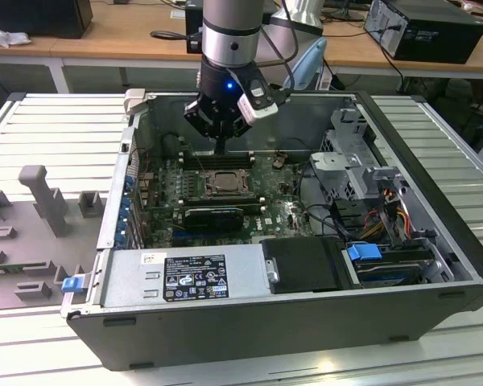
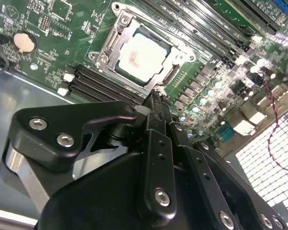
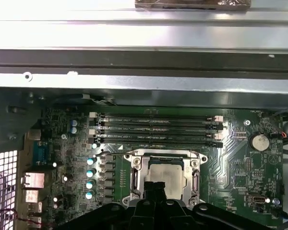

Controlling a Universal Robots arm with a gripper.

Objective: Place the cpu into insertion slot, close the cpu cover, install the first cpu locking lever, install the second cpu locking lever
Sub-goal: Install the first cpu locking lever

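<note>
Closest to me in the exterior view is the front wall of the open computer case (image 1: pixel 306 330), lying on its side on a ribbed metal table (image 1: pixel 56 121). Just inside that wall sits the grey power supply (image 1: pixel 185 277) with its label up, and to the exterior view's right of it a black drive (image 1: pixel 306 264) with a blue tab (image 1: pixel 364 252) beside it.

Past those I see the green board (image 1: pixel 282 213). The slot (image 1: pixel 201 185) is near its middle, and the chip (image 2: pixel 143 57) lies flat inside it, pale face up; I see the chip (image 3: pixel 167 175) in both wrist views. The cover (image 3: pixel 164 156) is down, its silvery frame lying around the chip so the face shows through the cut-out. I cannot tell whether the levers at its sides are latched.

The gripper (image 1: pixel 220 149) hangs right over the far edge of the slot, arm upright above it. In the second wrist view the gripper (image 2: pixel 156 96) narrows to a single tip, fingers (image 3: pixel 149 188) pressed together, just beside the edge of the cover; I cannot tell if it touches the metal.

Beyond the slot run the long black memory slots (image 3: pixel 158 127), with a coin battery (image 3: pixel 259 141) off to one side, and then the far wall of the case (image 3: pixel 144 43)
</note>
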